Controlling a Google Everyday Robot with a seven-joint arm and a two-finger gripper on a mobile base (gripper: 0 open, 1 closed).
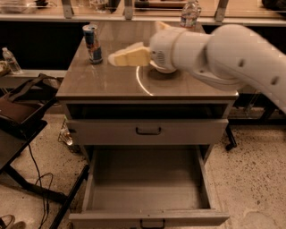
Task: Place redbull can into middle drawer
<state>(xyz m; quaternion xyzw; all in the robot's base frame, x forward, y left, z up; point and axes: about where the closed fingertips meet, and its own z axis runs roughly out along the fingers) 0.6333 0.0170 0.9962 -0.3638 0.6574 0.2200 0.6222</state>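
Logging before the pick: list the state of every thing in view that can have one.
redbull can: upright on the cabinet top, left side, not held.
middle drawer: pulled open, nothing inside.
upper drawer: shut.
water bottle: upright on the right side of the cabinet top, partly hidden by the arm.
tool: over the cabinet top, just right of the redbull can, apart from it.

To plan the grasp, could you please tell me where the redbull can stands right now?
In the camera view, the redbull can stands upright near the middle of the cabinet top's left side, just left of the gripper.
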